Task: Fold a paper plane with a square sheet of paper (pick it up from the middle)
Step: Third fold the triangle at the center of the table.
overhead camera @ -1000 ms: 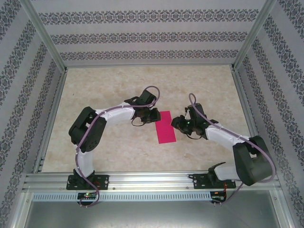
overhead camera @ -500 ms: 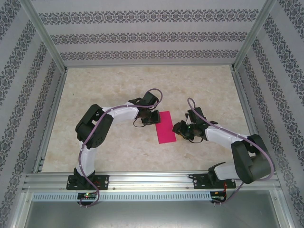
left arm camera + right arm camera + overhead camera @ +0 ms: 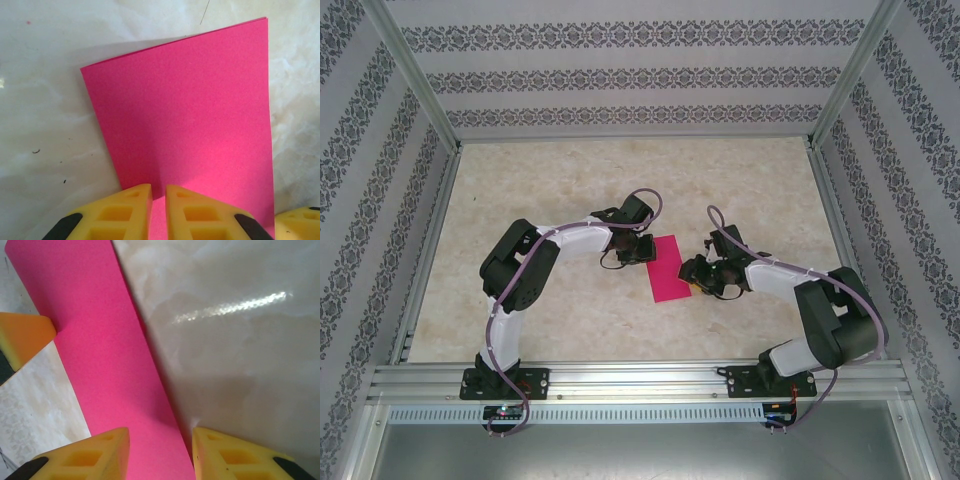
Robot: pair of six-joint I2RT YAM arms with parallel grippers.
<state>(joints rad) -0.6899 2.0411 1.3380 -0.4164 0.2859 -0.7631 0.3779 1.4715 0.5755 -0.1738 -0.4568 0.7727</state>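
The square sheet of paper (image 3: pixel 669 268) lies on the table as a narrow magenta-pink rectangle, apparently folded in half. My left gripper (image 3: pixel 645 248) sits at its upper left edge. In the left wrist view the paper (image 3: pixel 185 110) spreads ahead of the left gripper (image 3: pixel 158 192), whose yellow fingers are almost together and rest on top of the sheet. My right gripper (image 3: pixel 692 275) is at the paper's lower right edge. In the right wrist view it (image 3: pixel 160 440) stands open, its fingers straddling the paper's (image 3: pixel 95 340) long edge, one over paper, one over bare table.
The marbled beige table (image 3: pixel 570 190) is walled by patterned panels on three sides and metal posts at the corners. A yellow fingertip (image 3: pixel 25 335) of the left gripper touches the paper's far side in the right wrist view.
The right gripper has come down to the paper's right edge and opened a little. The left arm settled at the left edge, its jaws closing slightly. The paper has stayed put.
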